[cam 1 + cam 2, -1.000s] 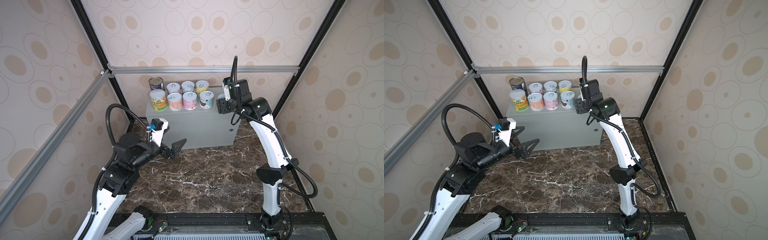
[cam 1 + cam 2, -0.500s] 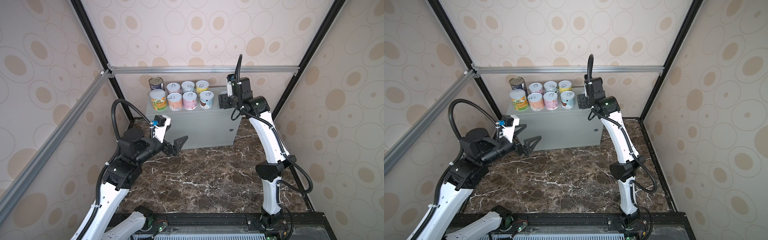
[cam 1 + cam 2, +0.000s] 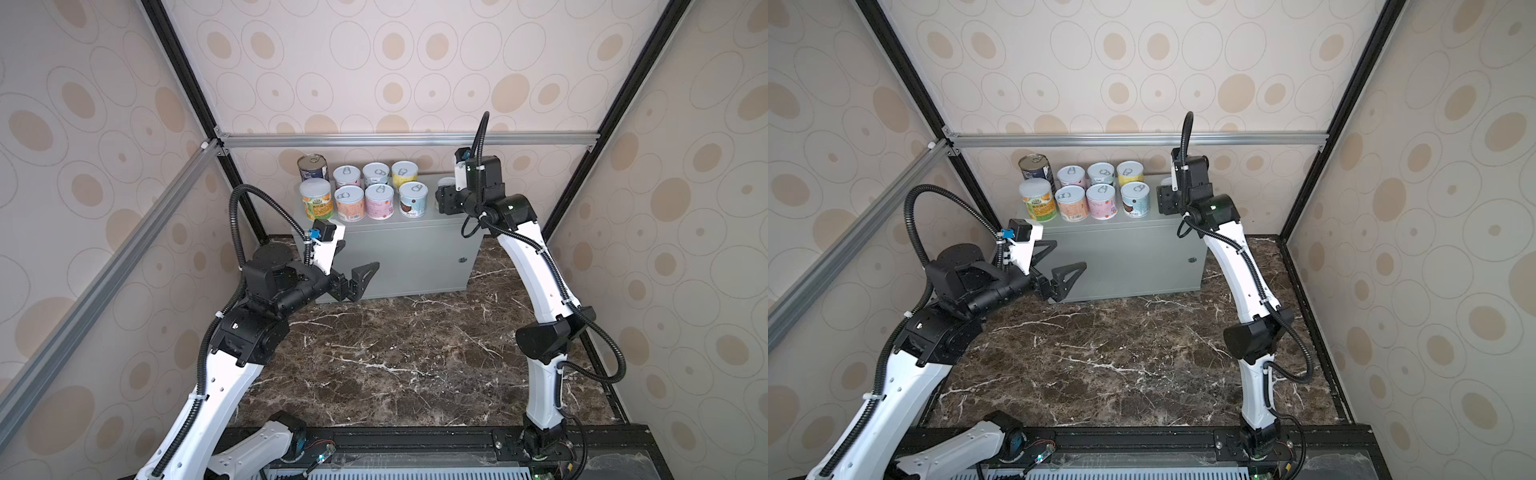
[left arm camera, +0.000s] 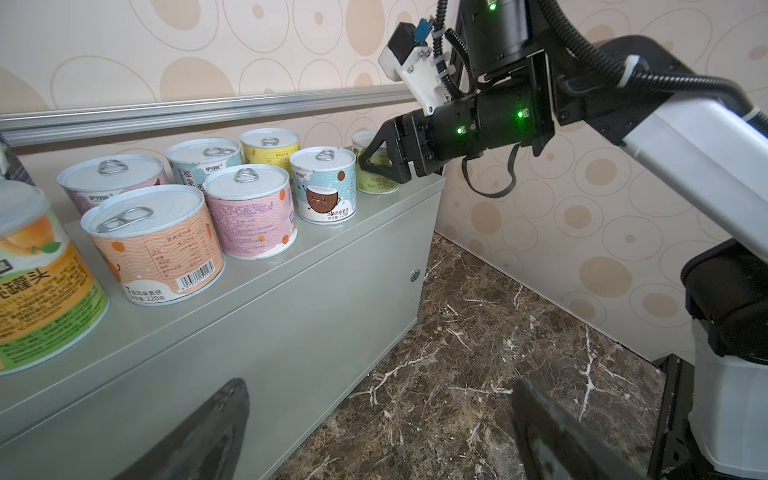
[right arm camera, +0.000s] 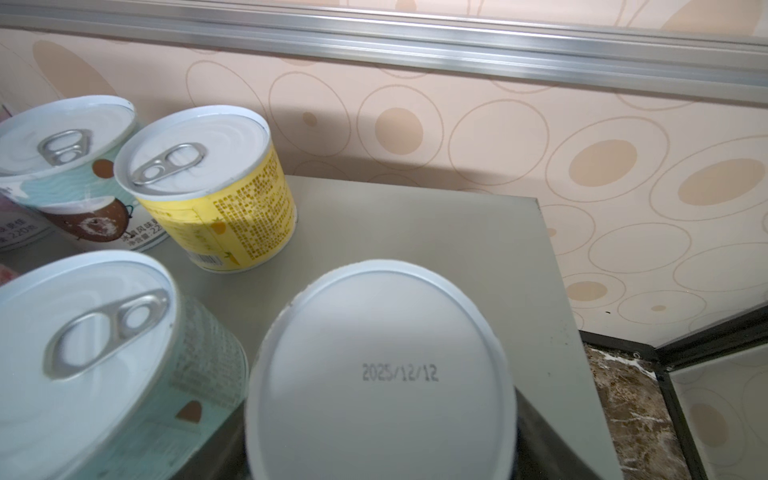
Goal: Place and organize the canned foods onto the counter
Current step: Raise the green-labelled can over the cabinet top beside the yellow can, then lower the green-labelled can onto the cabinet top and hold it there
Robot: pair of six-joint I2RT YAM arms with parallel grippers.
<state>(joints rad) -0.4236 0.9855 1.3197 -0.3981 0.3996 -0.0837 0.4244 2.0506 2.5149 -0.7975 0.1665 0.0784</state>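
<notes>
cans (image 3: 379,201): cylindrical, pull-tab lids (image 5: 191,156) (one date-stamped) | counter (image 3: 407,257): flat grey metal

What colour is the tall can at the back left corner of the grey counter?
The tall can is dark blue, metal-topped; clearest in a top view.

1. The plain-topped can (image 5: 380,370) is showing the stamp "2025/12/12" on its pale end.
2. The orange can (image 4: 153,245) is carrying "220克" beside a barcode.
3. The green-and-orange can (image 4: 37,291) is displaying "罐头".
4. The coconut can (image 4: 323,187) is showing "220".
</notes>
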